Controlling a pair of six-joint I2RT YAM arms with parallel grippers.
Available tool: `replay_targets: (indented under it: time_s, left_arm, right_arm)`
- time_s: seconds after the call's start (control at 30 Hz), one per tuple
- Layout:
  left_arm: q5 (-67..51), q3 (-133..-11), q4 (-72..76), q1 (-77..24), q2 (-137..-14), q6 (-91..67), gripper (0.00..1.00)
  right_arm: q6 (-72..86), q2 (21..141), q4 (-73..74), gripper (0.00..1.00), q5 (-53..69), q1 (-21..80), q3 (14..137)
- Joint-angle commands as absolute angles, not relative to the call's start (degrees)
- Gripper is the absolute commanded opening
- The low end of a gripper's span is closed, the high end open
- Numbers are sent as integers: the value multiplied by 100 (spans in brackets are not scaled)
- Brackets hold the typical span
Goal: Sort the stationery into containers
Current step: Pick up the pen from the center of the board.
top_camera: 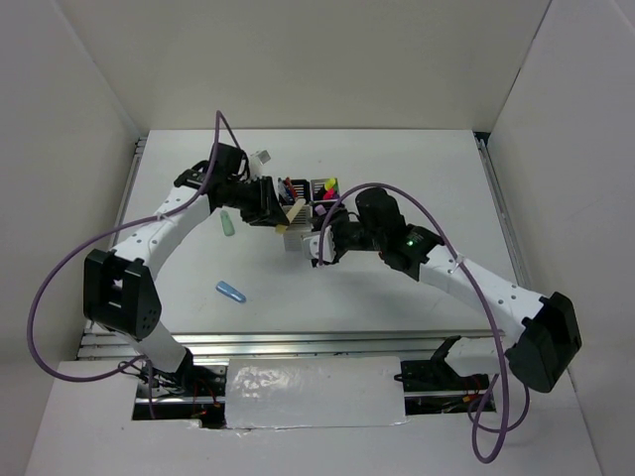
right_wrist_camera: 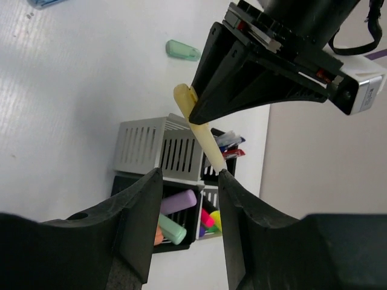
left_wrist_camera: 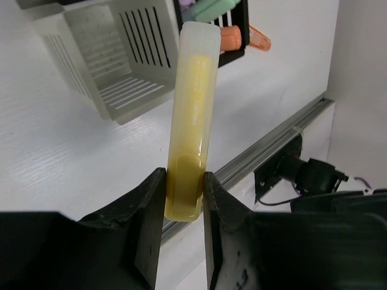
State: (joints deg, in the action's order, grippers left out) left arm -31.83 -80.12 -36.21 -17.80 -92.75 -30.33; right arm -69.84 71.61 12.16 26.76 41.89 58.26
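While left claw [left_wrist_camera: 183, 178] clamps yellow marker [left_wrist_camera: 193, 109], right claw [right_wrist_camera: 188, 175] apart short of its tip, print [left_wrist_camera: 195, 90] unreadable

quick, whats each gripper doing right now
left gripper: shut on the yellow marker
right gripper: open, jaws short of that marker's free end, not clamped on it
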Motion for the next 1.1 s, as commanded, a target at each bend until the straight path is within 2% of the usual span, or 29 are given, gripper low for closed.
replay_targets:
  time_s: [0.0,0.13,0.43,0.53,0.83,1.07]
  left_arm:
    - [-2840,-8121,-3525,-1732,-9272,-3497,0]
    - [-2733,-8226,-3454,-1679,-9369,-3989,0]
    - [-3366,-7963,-3366,-1459,-9273,-4640,0]
    - [-3191,-7840,-3454,-1398,-9045,-4641,0]
    - [-2752,-7418,-3709,-1037,-8412,-4658,0]
    - [-2224,-7488,-3937,-914,-8165,-4553,0]
  right_arm:
    - [-7409,7347,423,48,2672,4298,5713]
    - [-7436,7585,63,47,2602,4403,5748]
    - [-7883,7971,-1159,47,2426,4754,5336]
    - [-8314,8155,-1617,47,2513,4816,5221]
    - [-9702,8718,-1520,46,2672,4808,5572]
    - [-9993,8929,-1749,51,2672,4808,5800]
